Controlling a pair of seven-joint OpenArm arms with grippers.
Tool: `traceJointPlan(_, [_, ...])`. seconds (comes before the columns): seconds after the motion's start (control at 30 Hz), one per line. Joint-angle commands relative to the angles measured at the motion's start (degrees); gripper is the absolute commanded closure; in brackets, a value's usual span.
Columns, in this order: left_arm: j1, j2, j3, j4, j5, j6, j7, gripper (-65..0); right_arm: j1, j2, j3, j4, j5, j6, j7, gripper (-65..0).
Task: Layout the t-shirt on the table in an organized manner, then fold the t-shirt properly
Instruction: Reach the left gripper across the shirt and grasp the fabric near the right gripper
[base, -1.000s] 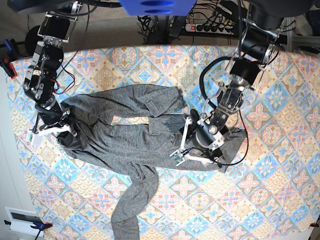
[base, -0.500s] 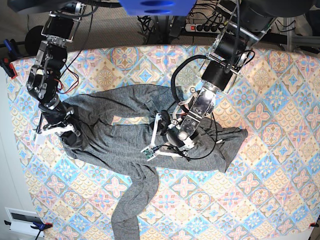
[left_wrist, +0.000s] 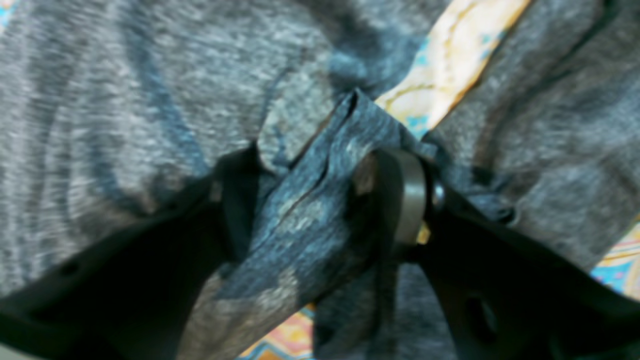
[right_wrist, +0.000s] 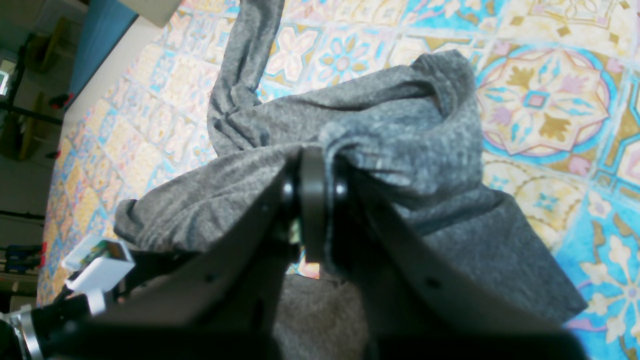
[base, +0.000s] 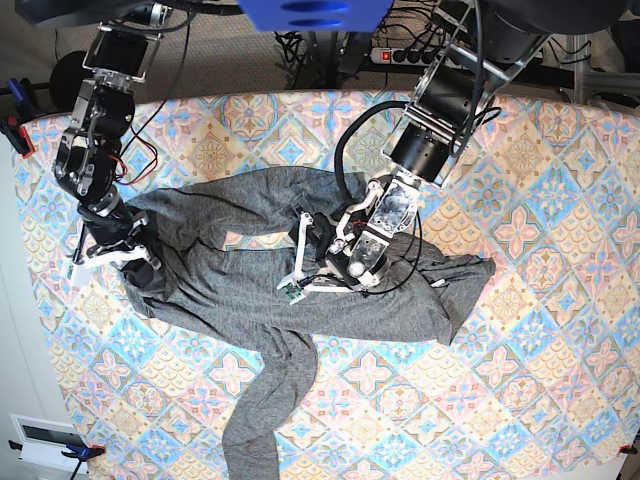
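your left gripper (base: 312, 262) stood wide apart around a fold of the t-shirt (base: 270, 290), without pinching it, so this fold could slip out when you moved. your right gripper (right_wrist: 312, 200) was clamped on the shirt's edge, and a pull there could bunch the cloth more. the shirt was dark grey, heathered and wrinkled. it lay across the middle of the table (base: 560, 330), with one sleeve trailing toward the near edge.
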Motion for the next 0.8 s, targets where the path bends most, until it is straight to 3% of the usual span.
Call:
traceJointPlan(0.0, [-1.60, 0.67, -0.05, 0.81, -1.38, 0.07, -0.73, -35.6, 0.84, 0.72, 0.29, 0.95, 0.67, 0.40, 1.25, 0.0])
traceJointPlan(0.5, [-1.60, 0.75, -0.32, 1.08, -3.49, 0.07, -0.47, -35.6, 0.75, 0.72, 0.21, -0.98, 0.67, 0.40, 1.25, 0.0])
traceJointPlan(0.77, [-1.69, -0.65, -0.23, 1.08, -15.09, 0.07, -0.38, -35.6, 0.75, 0.63, 0.21, -1.86, 0.67, 0.40, 1.25, 0.0])
